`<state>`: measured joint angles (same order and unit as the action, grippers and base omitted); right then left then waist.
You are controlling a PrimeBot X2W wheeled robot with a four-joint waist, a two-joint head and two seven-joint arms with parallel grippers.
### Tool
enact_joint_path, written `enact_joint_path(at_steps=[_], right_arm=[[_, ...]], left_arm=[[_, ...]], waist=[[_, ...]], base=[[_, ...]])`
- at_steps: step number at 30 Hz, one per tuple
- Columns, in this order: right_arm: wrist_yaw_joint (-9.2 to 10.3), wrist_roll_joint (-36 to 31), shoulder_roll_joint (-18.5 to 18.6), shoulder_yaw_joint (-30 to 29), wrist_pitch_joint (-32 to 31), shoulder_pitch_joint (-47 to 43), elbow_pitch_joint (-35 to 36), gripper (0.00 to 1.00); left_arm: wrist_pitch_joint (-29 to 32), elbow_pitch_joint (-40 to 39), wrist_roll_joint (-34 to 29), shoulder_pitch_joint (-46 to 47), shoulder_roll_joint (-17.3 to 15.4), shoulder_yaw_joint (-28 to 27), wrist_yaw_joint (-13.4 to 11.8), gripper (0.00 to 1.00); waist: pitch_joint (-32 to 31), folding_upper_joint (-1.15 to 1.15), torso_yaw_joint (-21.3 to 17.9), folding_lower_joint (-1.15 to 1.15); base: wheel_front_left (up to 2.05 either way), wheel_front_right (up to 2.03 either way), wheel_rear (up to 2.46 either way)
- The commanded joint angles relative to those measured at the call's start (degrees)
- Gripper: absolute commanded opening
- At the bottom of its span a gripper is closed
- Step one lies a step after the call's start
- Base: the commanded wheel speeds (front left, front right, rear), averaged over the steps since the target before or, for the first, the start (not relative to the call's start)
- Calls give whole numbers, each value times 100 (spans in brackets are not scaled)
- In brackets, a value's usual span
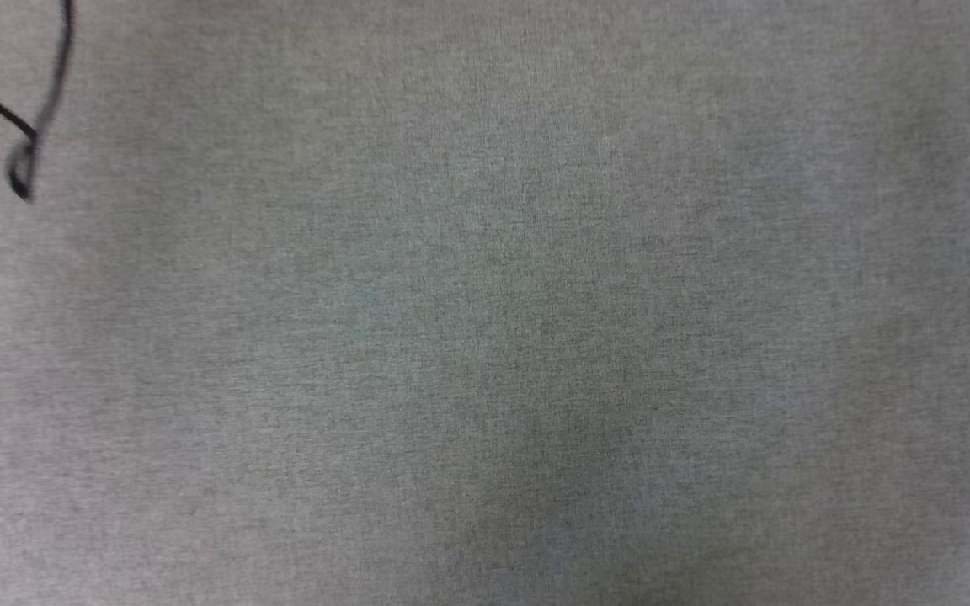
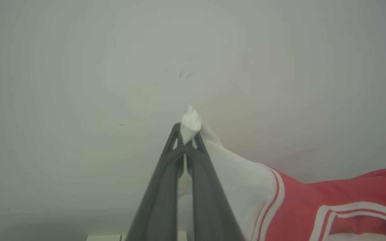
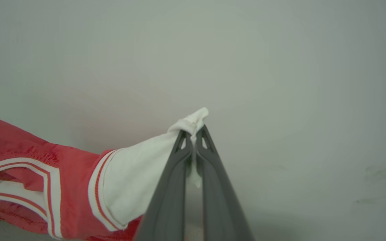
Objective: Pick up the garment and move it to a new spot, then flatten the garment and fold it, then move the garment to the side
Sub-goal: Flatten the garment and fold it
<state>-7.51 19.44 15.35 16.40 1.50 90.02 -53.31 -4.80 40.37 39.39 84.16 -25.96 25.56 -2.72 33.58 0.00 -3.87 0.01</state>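
The garment (image 2: 330,204) is a red T-shirt with white sleeves and red-and-white striped trim. In the left wrist view my left gripper (image 2: 187,134) is shut on the tip of one white sleeve, and the red body trails off to the lower right. In the right wrist view my right gripper (image 3: 193,132) is shut on the tip of the other white sleeve, with the garment (image 3: 28,167) stretching to the lower left. The collar trim shows near both views' lower edges. Both sleeves look pulled taut over a pale grey surface.
The head view looks down on a grey fabric-covered table (image 1: 485,337). A thin black cable (image 1: 34,126) loops at its upper left corner, next to the table's left edge. Faint dark marks dot the pale surface (image 2: 183,75) behind the left gripper.
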Motion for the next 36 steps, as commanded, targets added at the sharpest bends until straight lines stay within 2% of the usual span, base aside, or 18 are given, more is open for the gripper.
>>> enact_joint_path(at_steps=[1, 5, 14, 18, 25, 32, 36], right_arm=[[4, 88, -20, 32, 59, -173, -47, 0], [4, 326, 7, 312, 253, -959, -147, 0], [4, 907, 48, 646, 611, -3195, 4, 0], [4, 1175, 202, 722, 598, -4132, 263, 0], [4, 1231, 344, 567, 343, -5516, 807, 0], [4, 1029, 387, 72, -114, -6938, 1701, 0], [4, 807, 295, -443, -494, -7852, 2413, 0]], left_arm=[[-58, 41, 5, -169, 17, 4, 24, 0], [-280, 176, 142, -774, 87, 2, 70, 0], [-776, 153, 487, -2957, 201, -1, 104, 0], [-890, -104, 681, -4031, 122, -147, -88, 0], [-918, -1226, 851, -5894, -232, -296, -589, 0], [-755, -2753, 1028, -7722, -601, -498, -1455, 0], [-620, -3538, 1066, -8560, -776, -549, -1909, 0]], waist=[[-98, 0, 14, -1], [-402, 0, 62, -1], [-1522, 0, 122, -1], [-2012, 0, 112, -1], [-2624, 0, 41, -1], [-3113, 0, 27, -1], [-3301, 0, 78, -1]], base=[[0, 0, 0], [0, 0, 0], [0, 0, 0], [0, 0, 0], [0, 0, 0], [0, 0, 0], [0, 0, 0]])
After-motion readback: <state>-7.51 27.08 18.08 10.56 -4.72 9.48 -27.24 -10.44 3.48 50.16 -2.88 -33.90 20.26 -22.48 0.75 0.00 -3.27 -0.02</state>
